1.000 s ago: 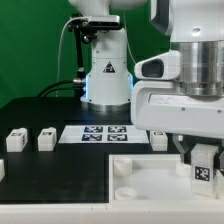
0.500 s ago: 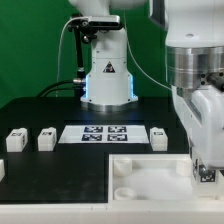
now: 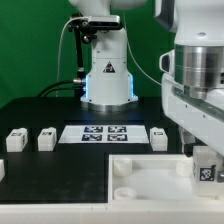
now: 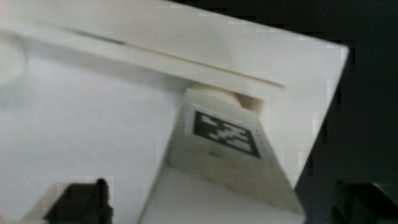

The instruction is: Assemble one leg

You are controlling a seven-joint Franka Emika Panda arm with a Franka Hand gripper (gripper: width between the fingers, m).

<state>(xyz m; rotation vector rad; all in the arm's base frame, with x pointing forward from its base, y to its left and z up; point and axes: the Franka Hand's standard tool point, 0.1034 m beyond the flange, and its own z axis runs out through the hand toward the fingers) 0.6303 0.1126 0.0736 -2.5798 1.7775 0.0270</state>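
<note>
A leg (image 3: 205,170), a small white block with a black-and-white marker, stands at the near right corner of the large white tray (image 3: 150,176). My gripper (image 3: 205,160) hangs over it with a finger on each side. In the wrist view the leg (image 4: 222,135) runs from between my fingers down to the tray's wall (image 4: 107,110). My gripper (image 4: 222,208) looks open: a gap shows between the leg and each dark finger (image 4: 80,200). Three more legs lie on the black table (image 3: 17,140), (image 3: 46,139), (image 3: 159,137).
The marker board (image 3: 105,132) lies flat behind the tray. The robot's white base (image 3: 107,75) stands at the back. A small white piece (image 3: 2,168) shows at the exterior view's left edge. The tray has a round socket at its left corner (image 3: 124,170).
My wrist has turned above the tray's right corner, showing a different side of the hand. The leg has stayed at about the same spot.
</note>
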